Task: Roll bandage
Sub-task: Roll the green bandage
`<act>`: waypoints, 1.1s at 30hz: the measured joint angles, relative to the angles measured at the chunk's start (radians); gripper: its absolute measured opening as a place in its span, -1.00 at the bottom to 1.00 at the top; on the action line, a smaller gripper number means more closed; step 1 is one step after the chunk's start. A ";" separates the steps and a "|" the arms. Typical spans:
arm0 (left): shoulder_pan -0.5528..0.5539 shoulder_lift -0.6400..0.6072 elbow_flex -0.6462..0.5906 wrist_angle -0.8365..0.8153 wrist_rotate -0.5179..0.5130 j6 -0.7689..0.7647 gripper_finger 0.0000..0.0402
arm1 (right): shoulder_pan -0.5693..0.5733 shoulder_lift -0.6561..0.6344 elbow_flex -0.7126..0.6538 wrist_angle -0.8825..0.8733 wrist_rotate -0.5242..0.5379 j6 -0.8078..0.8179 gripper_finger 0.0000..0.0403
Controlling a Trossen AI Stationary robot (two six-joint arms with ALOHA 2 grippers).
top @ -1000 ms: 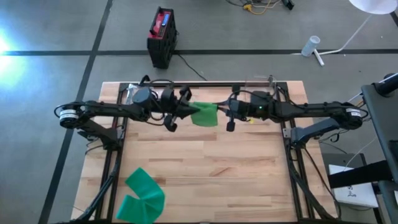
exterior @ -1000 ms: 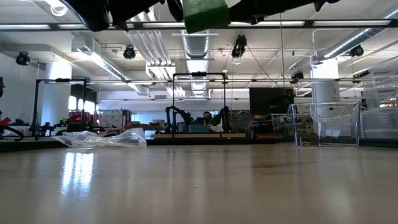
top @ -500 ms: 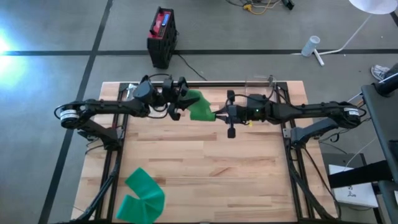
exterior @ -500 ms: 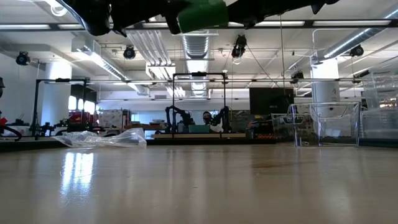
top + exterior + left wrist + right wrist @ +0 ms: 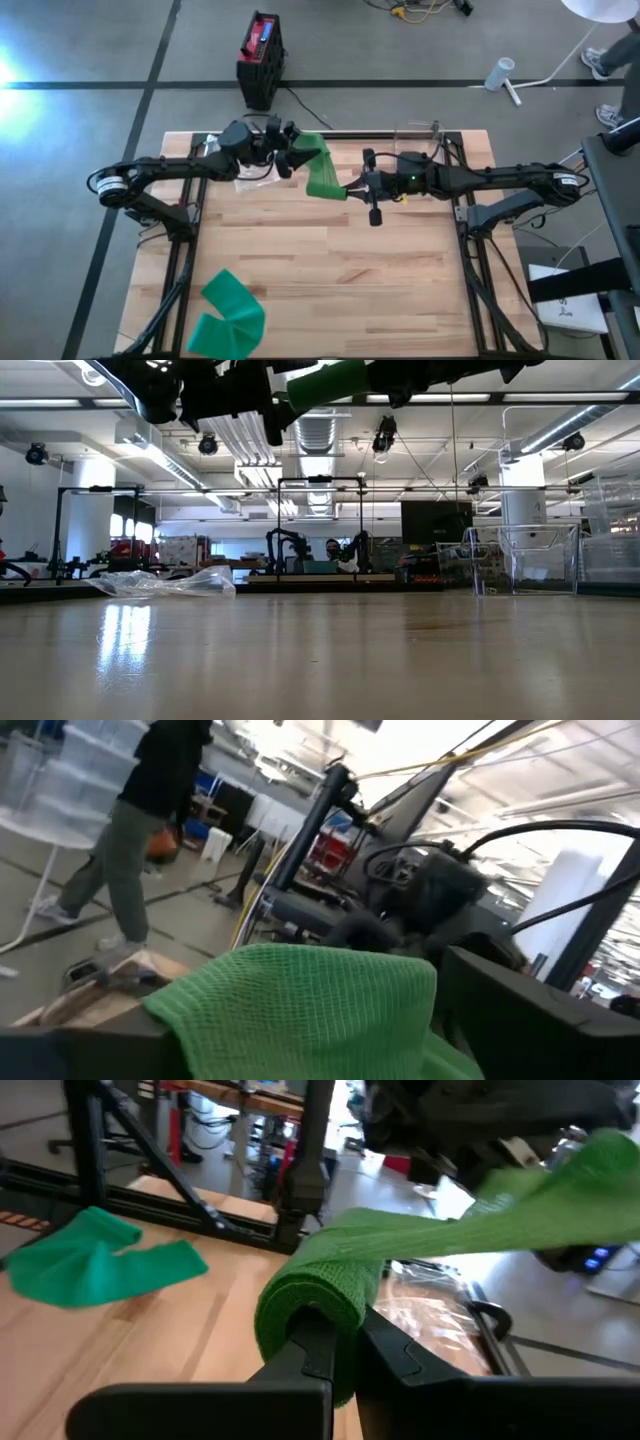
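Note:
A green mesh bandage (image 5: pixel 322 170) hangs in the air over the table's far middle. Its rolled end (image 5: pixel 320 1295) is on my right gripper (image 5: pixel 353 187), which is shut. From the roll a flat strip (image 5: pixel 500 1215) runs up and toward the far edge to my left gripper (image 5: pixel 292 150). The strip's free end (image 5: pixel 300 1000) lies between the left gripper's open fingers. In the low view the bandage (image 5: pixel 330 382) shows at the top, high above the tabletop. A second green bandage (image 5: pixel 228 312) lies unrolled at the near left corner. My left gripper has its fingers on either side of the strip's free end (image 5: pixel 190 1010). Whether a finger touches the end, I cannot tell. My right gripper has one finger (image 5: pixel 300 1345) inside the roll's hollow middle (image 5: pixel 300 1315) and the other finger (image 5: pixel 405 1360) outside, with the roll's wall between them. The fingers come level from the table's right. The roll is lifted clear of the table.
A crumpled clear plastic bag (image 5: pixel 165 582) lies at the far left of the table. A clear box (image 5: pixel 520 560) stands at the far right. A rail (image 5: pixel 380 133) runs along the far edge. Bare wood (image 5: pixel 340 270) fills the middle and near part.
My left gripper has gone toward the far edge and has opened, letting go of the bandage's free end. The bandage, bunched between the grippers before, is drawn out into a longer strip that slants toward the far edge. The roll has stayed on my right gripper.

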 joint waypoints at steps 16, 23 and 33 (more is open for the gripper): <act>0.015 0.000 0.198 -0.428 0.122 0.047 0.84 | -0.002 0.003 0.000 0.000 -0.007 0.022 -0.96; 0.023 0.006 0.314 -0.764 0.113 0.082 0.91 | -0.002 0.003 0.000 -0.024 -0.011 0.023 -0.96; 0.028 0.007 0.443 -1.124 0.105 0.233 0.81 | -0.002 0.003 0.000 -0.026 -0.016 0.017 -0.96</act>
